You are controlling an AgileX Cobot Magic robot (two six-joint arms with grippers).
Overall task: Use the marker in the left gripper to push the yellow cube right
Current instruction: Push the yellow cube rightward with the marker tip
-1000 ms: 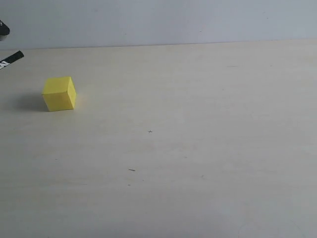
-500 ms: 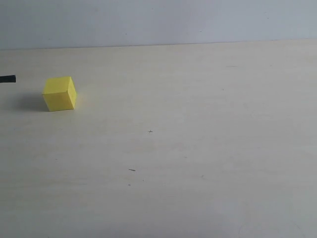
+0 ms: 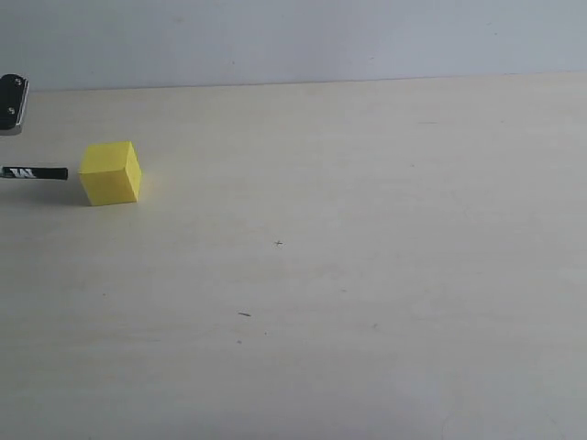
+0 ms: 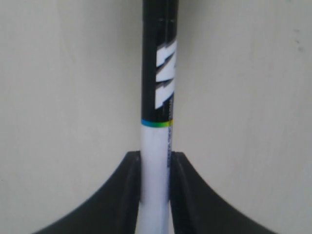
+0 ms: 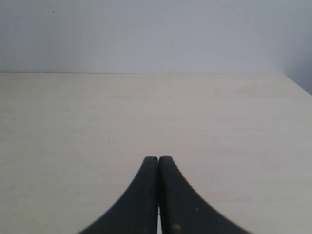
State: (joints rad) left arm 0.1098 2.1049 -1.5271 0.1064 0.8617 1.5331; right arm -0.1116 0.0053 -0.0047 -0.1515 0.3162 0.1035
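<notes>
The yellow cube rests on the pale table at the far left of the exterior view. The marker lies level just left of it, black end pointing at the cube's left face with a small gap between them. In the left wrist view my left gripper is shut on the marker, gripping its white barrel; the black lettered part sticks out ahead. Only a part of that arm shows at the exterior view's left edge. My right gripper is shut on nothing, above bare table.
The table stretches wide to the right of the cube, with only small specks on it. A pale wall runs along its far edge.
The marker's black end has dropped from above and behind the cube's level to beside its left face, and reaches further right. The cube has not moved.
</notes>
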